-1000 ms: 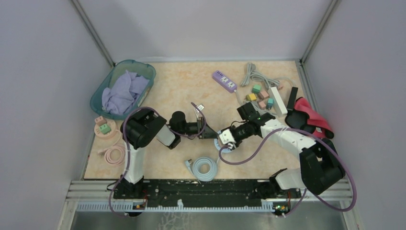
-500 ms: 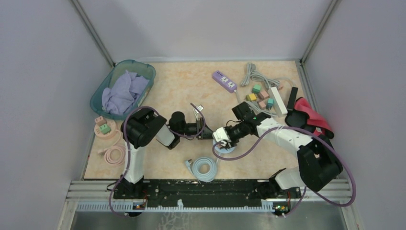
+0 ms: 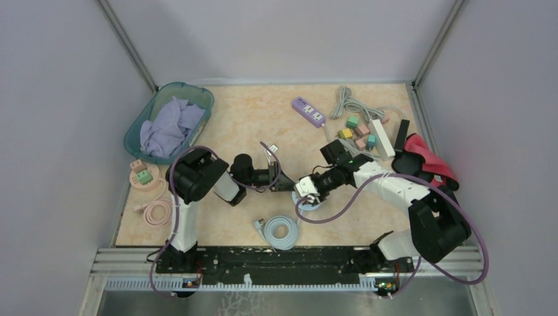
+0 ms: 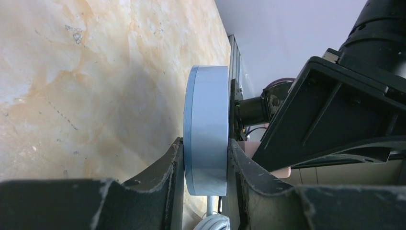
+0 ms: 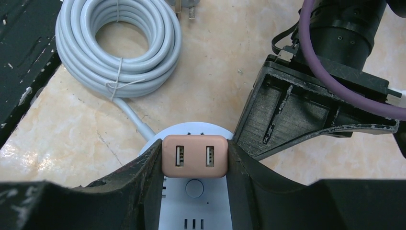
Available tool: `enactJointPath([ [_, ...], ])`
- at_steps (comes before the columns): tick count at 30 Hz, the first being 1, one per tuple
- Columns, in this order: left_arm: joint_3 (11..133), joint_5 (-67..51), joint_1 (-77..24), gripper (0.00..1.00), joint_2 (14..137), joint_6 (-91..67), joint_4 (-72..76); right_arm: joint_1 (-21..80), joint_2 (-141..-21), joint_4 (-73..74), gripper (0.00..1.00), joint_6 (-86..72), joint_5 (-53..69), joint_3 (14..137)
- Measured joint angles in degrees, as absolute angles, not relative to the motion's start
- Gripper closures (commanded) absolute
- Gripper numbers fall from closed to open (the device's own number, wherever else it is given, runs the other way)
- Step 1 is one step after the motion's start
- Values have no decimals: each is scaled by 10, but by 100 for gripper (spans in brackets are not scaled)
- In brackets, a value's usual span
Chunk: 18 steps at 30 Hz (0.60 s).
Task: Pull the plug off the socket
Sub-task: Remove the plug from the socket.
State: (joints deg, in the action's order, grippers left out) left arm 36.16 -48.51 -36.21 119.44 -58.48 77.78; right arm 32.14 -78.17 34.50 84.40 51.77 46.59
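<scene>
In the upper left of the frame stands a teal basket (image 3: 206,100) with a lilac cloth (image 3: 168,128) inside. At the upper middle lies a purple power strip (image 3: 308,111). To the right of it are a white power strip (image 3: 381,138), a grey cord (image 3: 349,102) and small cubes (image 3: 353,122) (green, yellow, pink). At the left edge lies a pink coiled cable (image 3: 156,212).

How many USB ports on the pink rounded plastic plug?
2, side by side on the facing side of the pink rounded plastic plug: left port, right port. Other sides are hidden.
</scene>
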Motion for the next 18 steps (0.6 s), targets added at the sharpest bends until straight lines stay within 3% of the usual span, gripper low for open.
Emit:
enactJointPath([
  [11, 353, -488, -355, 100, 1194, -585, 776, 363, -782, 291, 100, 738, 467, 466],
  [18, 353, -485, -355, 100, 1194, -590, 778, 337, -781, 286, 100, 714, 487, 466],
])
